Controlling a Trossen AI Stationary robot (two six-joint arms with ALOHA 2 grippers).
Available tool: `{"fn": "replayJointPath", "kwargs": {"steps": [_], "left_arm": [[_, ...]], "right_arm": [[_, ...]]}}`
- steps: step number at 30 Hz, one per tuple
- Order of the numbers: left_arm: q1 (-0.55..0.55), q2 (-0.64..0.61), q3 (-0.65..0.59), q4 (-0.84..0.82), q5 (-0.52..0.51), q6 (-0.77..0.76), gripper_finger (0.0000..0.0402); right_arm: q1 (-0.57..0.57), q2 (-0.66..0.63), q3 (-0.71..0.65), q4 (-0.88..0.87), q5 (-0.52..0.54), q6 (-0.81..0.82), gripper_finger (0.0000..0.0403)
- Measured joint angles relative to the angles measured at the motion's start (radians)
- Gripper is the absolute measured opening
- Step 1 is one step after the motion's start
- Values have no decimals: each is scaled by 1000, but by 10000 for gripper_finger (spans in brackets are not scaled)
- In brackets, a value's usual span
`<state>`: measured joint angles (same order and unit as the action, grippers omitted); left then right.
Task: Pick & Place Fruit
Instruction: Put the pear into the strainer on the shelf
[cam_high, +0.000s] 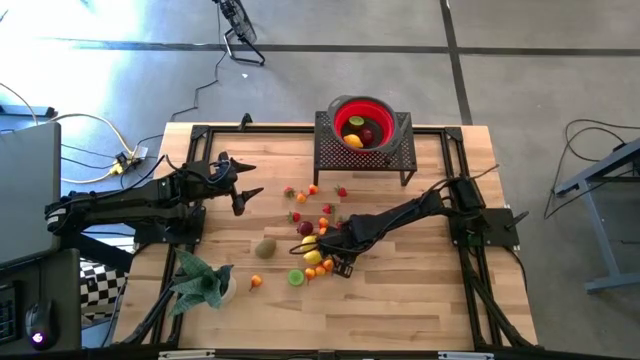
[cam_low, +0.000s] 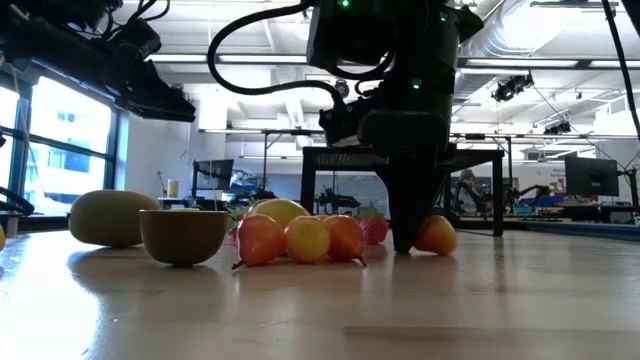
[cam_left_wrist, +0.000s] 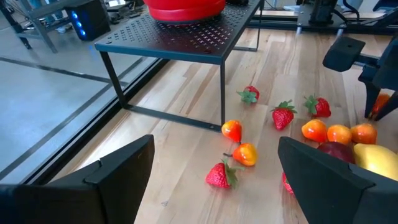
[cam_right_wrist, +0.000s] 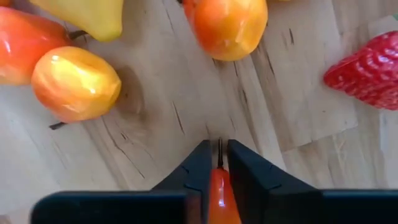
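The red bowl (cam_high: 363, 120) sits on a black perforated stand (cam_high: 365, 152) at the far edge of the desk (cam_high: 420, 290), well apart from both sets of jaws; inside it lie a lime (cam_high: 357, 123), a yellow lemon (cam_high: 353, 141) and a dark red fruit (cam_high: 368, 134). From the left wrist view only the bowl's underside shows, cut off at the frame edge, and its contents are hidden. In the low view the right arm's dark body blocks much of the cluster behind it. The right gripper (cam_high: 341, 266) is down at the desk in the middle of the scattered fruit (cam_high: 315, 235), its jaws nearly closed on a small orange fruit (cam_right_wrist: 218, 194), of which only a narrow strip shows between the fingers (cam_right_wrist: 198, 168). Another orange (cam_right_wrist: 74, 83) and a strawberry (cam_right_wrist: 367, 67) lie just beyond the jaws. The left gripper (cam_high: 247, 185) hangs above the desk's left side with its jaws spread wide and empty, the fruit ahead of them.
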<state>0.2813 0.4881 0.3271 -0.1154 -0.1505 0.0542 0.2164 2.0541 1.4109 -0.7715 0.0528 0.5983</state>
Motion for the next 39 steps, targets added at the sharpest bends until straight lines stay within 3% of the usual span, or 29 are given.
{"fn": "replayJointPath", "kwargs": {"steps": [5,28,39], "left_arm": [[0,0,0,0,0,0,337],[0,0,0,0,3,0,337],[0,0,0,0,-1,0,337]], "right_arm": [[0,0,0,1,1,0,8],[0,-54,0,-26,1,-17,4],[-21,-218,0,-41,77,-20,4]]}}
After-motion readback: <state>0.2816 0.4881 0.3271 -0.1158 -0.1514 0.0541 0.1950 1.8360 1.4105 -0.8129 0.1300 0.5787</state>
